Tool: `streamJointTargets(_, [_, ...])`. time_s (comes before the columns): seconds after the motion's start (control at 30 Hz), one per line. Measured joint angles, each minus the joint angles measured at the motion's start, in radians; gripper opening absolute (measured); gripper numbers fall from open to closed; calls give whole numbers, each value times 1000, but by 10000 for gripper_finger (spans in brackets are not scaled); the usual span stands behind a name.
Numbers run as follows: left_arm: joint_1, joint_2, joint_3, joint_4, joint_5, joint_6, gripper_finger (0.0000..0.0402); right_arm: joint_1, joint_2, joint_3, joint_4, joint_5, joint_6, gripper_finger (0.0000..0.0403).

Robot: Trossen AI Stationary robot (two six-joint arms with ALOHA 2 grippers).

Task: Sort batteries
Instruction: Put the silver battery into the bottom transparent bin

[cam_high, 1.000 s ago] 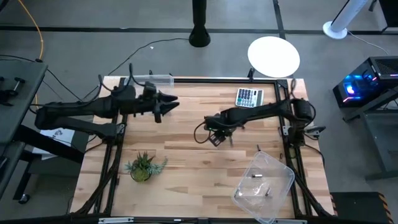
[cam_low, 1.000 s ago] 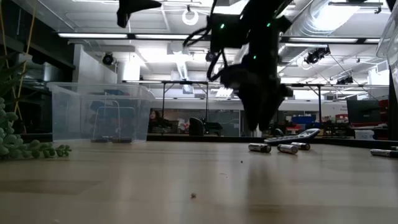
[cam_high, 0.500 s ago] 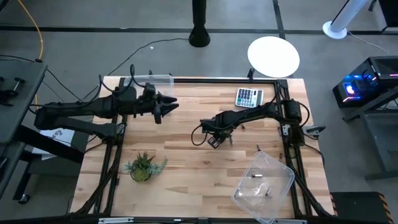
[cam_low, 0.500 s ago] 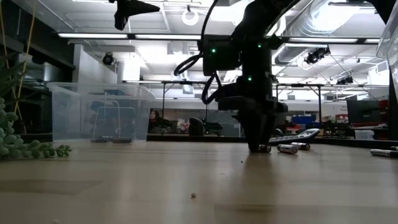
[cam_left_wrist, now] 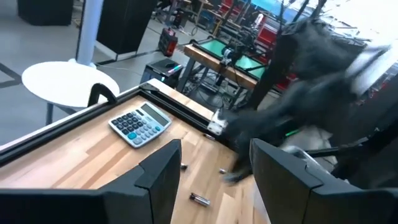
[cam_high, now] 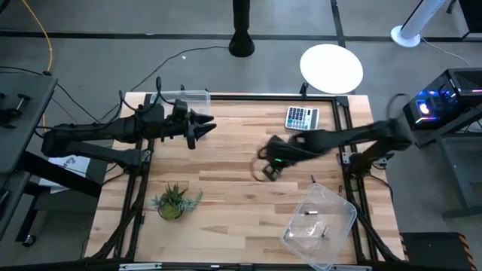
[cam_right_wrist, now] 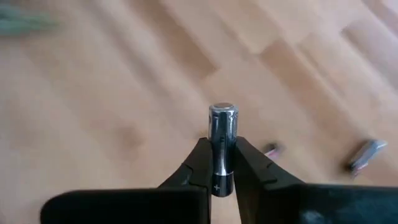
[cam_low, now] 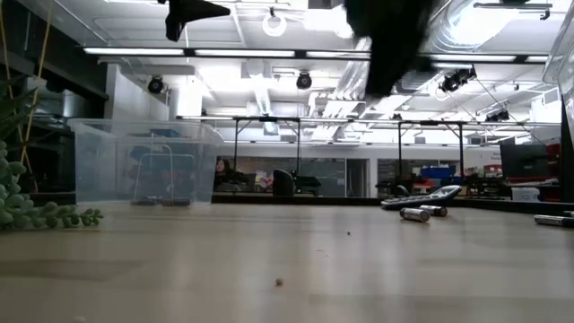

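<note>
The right claw (cam_right_wrist: 222, 163) pinches one battery (cam_right_wrist: 222, 142) upright between its fingertips, its cap standing clear above them, lifted off the tabletop (cam_high: 226, 203) near the centre, probably so it can travel to the clear bin (cam_high: 320, 224) at five o'clock, which already holds a few cells. Two more batteries (cam_low: 421, 213) lie loose nearby. The left claw (cam_high: 205, 126) waits spread at ten o'clock, beside the far clear box (cam_low: 143, 166).

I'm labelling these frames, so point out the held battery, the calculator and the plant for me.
battery (cam_right_wrist: 222, 140): right wrist view, middle of its body, above the fingers.
calculator (cam_high: 301, 117): high view, centre of its keypad.
plant (cam_high: 174, 201): high view, middle of its leaves.
</note>
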Motion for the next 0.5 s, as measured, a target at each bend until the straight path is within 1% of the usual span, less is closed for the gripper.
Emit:
streamJointTargets(0.1, [10, 0, 0, 0, -4, 0, 184, 120, -107, 3, -39, -8, 130, 19])
streamJointTargets(0.2, [18, 0, 0, 0, -6, 0, 184, 263, -151, 1, -130, -45, 312, 19])
streamJointTargets(0.37, [29, 0, 1, 0, -5, -6, 184, 487, -156, 1, -213, -112, 559, 20])
streamJointTargets(0.43, [29, 0, 1, 1, -7, -6, 184, 544, -142, 1, -224, -138, 631, 30])
streamJointTargets(0.5, [29, 0, 1, 1, -8, -7, 184, 578, -126, 1, -244, -157, 675, 45])
